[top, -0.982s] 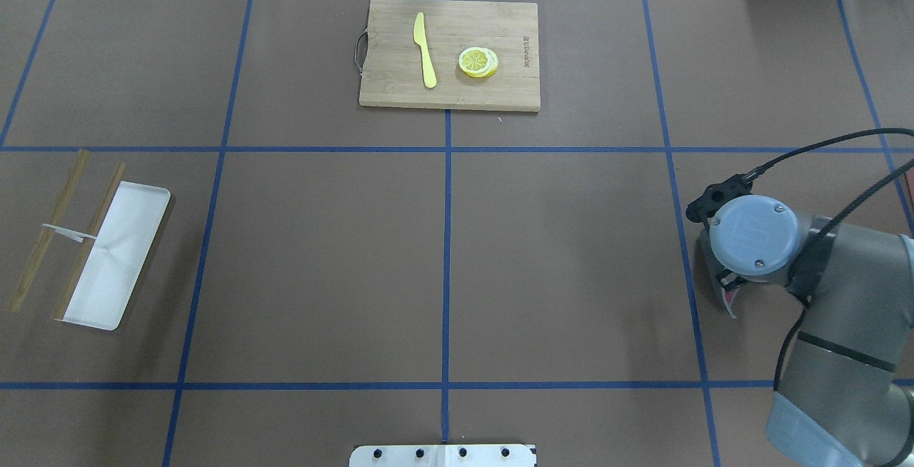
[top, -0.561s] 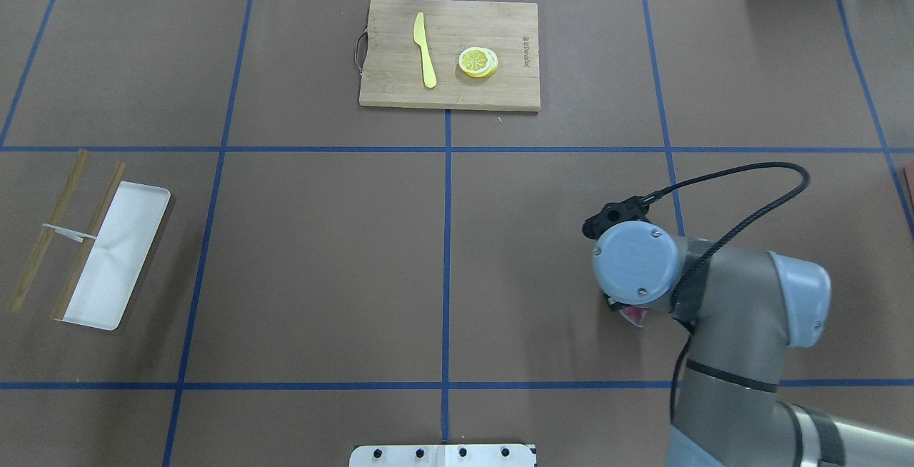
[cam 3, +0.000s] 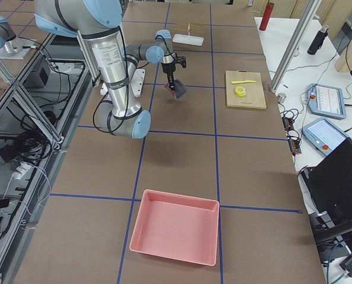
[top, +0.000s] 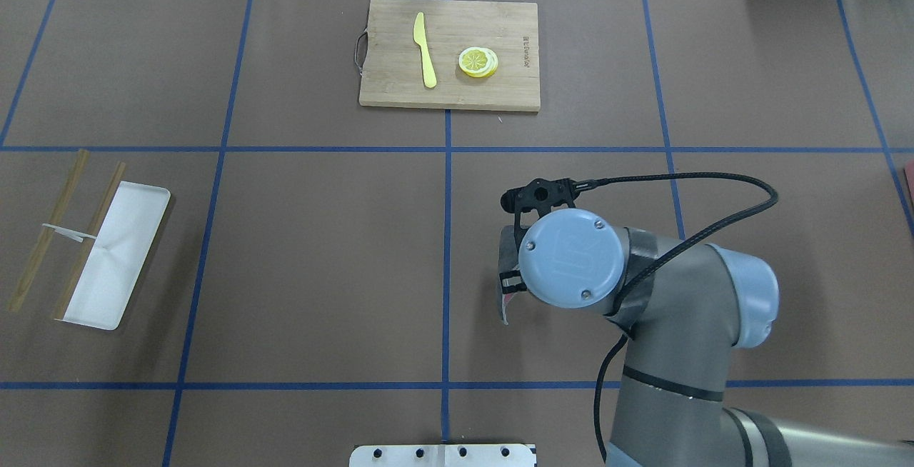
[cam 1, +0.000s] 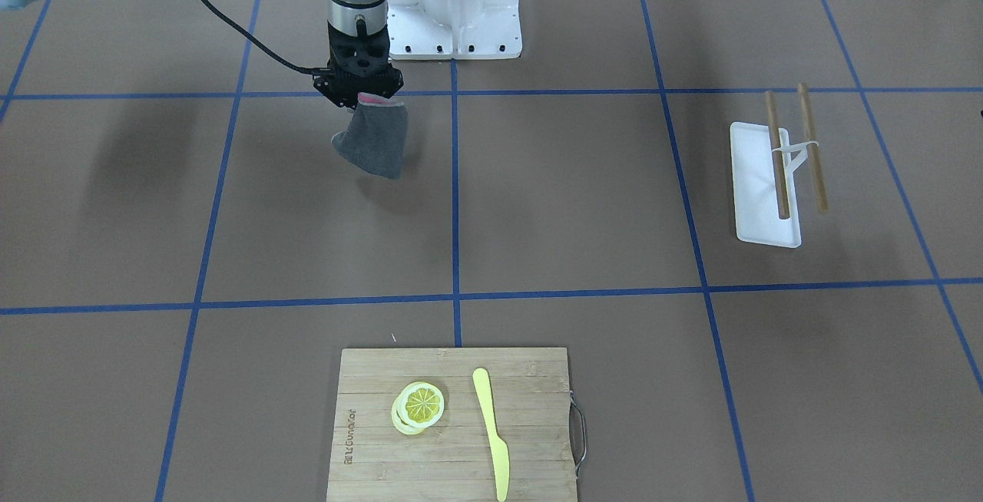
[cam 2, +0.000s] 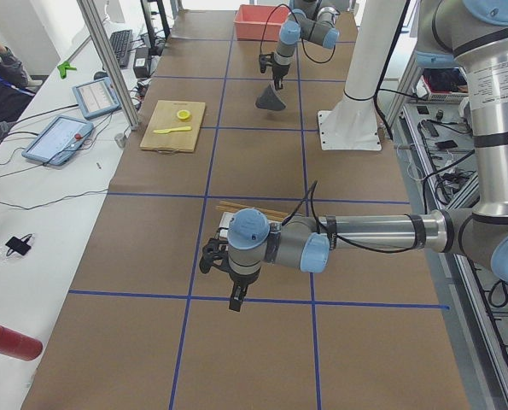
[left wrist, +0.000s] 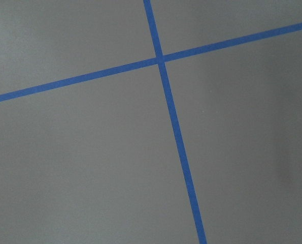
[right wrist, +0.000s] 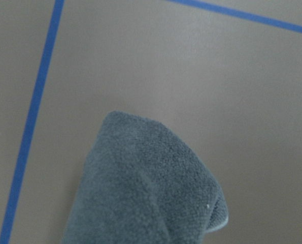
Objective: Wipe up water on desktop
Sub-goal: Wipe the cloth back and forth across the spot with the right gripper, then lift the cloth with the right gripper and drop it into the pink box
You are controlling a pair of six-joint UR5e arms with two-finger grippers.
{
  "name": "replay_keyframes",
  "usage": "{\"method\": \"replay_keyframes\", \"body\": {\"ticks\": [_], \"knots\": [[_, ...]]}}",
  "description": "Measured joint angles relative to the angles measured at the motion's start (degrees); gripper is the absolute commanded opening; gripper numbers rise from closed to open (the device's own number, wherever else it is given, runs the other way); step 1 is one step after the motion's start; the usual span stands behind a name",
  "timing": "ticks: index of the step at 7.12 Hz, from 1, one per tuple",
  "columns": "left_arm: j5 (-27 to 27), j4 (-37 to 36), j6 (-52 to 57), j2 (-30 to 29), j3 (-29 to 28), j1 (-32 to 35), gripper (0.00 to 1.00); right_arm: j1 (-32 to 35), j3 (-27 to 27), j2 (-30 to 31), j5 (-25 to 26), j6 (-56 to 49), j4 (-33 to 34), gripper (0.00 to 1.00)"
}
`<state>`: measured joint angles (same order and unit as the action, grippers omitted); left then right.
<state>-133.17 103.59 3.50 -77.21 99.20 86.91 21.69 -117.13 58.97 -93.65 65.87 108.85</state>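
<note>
The desktop (top: 321,260) is brown with blue tape lines; I see no water patch on it. My right gripper (cam 1: 361,94) points down, shut on the pink-edged top of a grey cloth (cam 1: 373,146), just right of the centre line in the overhead view. The cloth (right wrist: 145,188) hangs below it, and I cannot tell if its lower end touches the surface. From overhead the wrist hides the gripper and only the cloth's edge (top: 505,274) shows. My left gripper (cam 2: 236,301) shows only in the exterior left view, low over a tape line; I cannot tell if it is open.
A bamboo cutting board (top: 448,92) with a yellow knife (top: 425,49) and lemon slices (top: 478,62) lies at the far middle. A white tray (top: 125,238) with chopsticks (top: 50,231) lies at the left. A pink bin (cam 3: 176,228) stands at the table's right end.
My right arm has swept left across the desktop with the cloth, from near the right edge to just right of the centre tape line.
</note>
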Motion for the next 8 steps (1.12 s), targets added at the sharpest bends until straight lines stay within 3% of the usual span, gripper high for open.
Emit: {"method": "replay_keyframes", "body": {"ticks": [2, 4, 6, 8], "knots": [[-2.9, -1.3, -3.7, 0.1, 0.1, 0.1, 0.98, 12.3, -3.3, 1.9, -9.3, -8.6, -0.3, 0.0], [-4.3, -5.2, -5.5, 1.3, 2.0, 0.2, 0.99, 25.9, -4.9, 7.9, -18.6, -26.4, -0.3, 0.0], [-4.3, -8.9, -5.6, 4.5, 6.3, 0.3, 0.99, 38.5, -5.5, 17.0, -26.0, -45.6, -0.6, 0.0], [-4.2, -9.4, -5.5, 5.2, 7.3, 0.4, 0.99, 51.5, -5.6, 30.2, -32.1, -69.0, -1.0, 0.0]]}}
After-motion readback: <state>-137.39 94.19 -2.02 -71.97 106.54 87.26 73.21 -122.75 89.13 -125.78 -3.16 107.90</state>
